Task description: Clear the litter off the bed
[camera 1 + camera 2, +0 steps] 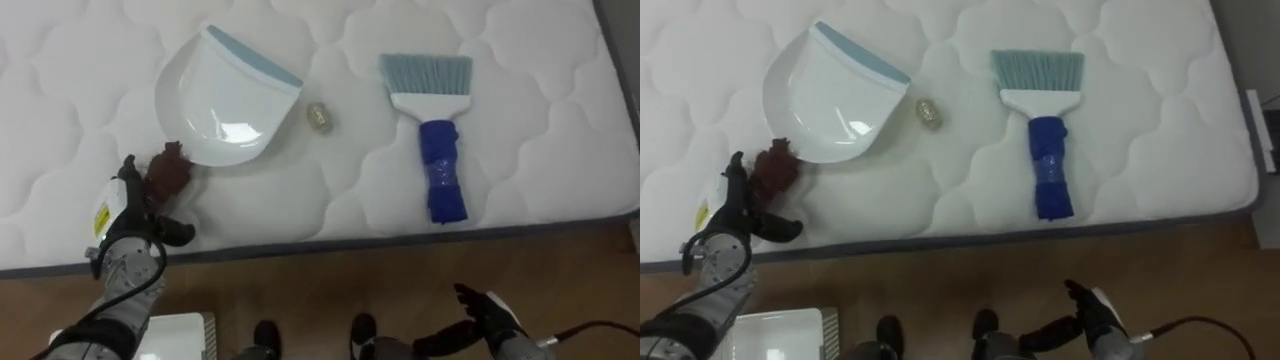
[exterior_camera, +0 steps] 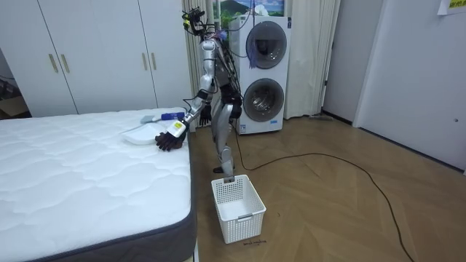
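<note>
The robot stands at the far corner of the bed (image 2: 73, 167), its left hand (image 2: 169, 140) down on the quilted top, with the white dustpan (image 2: 135, 136) at the hand's nine o'clock, the blue-handled brush (image 2: 169, 115) at twelve, and a white basket (image 2: 237, 207) on the floor at about five.

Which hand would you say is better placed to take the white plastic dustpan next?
Left: the left hand is at the white mattress edge beside the dustpan; the right hand hangs below it.
</note>
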